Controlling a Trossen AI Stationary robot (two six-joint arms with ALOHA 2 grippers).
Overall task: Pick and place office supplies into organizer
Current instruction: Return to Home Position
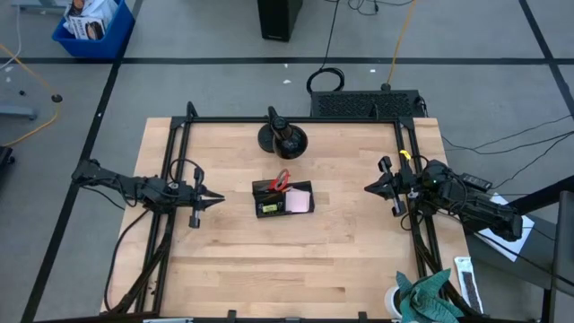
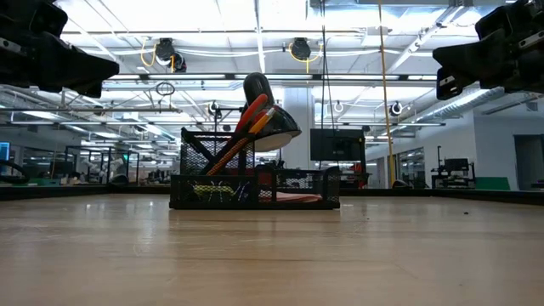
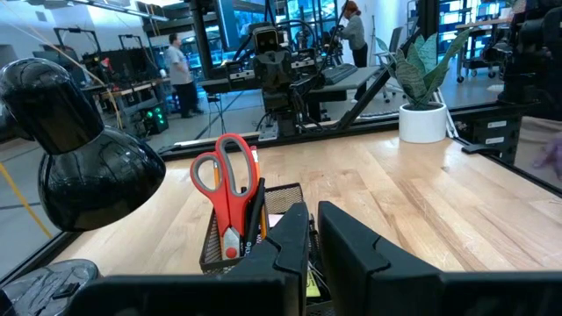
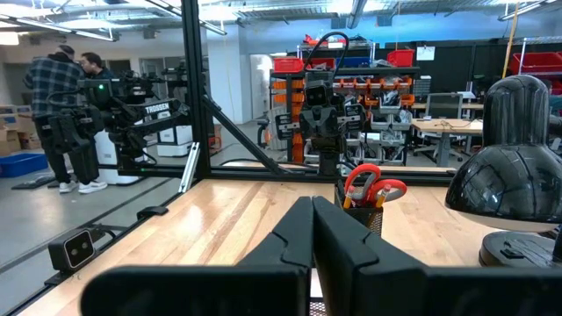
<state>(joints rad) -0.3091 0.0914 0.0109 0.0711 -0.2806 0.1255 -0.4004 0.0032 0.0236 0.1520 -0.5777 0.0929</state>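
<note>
The black mesh organizer (image 1: 282, 199) stands at the table's middle. The red-handled scissors (image 1: 281, 179) stand upright in its far compartment, handles up (image 3: 226, 180), with orange pencils (image 2: 246, 136) slanting beside them. A pink pad (image 1: 299, 204) lies in its right compartment and something yellow (image 1: 266, 210) in its near left one. My left gripper (image 1: 221, 197) hangs above the table to the organizer's left, shut and pointing at it (image 3: 312, 215). My right gripper (image 1: 367, 188) hangs to its right, shut and pointing at it (image 4: 313, 211). Neither touches anything.
A black desk lamp (image 1: 282, 139) stands on its round base just beyond the organizer, its shade (image 2: 272, 119) over the far side. A black frame (image 1: 296, 119) runs along the table's edges. A potted plant (image 1: 426, 301) sits at the near right corner. People stand in the room beyond.
</note>
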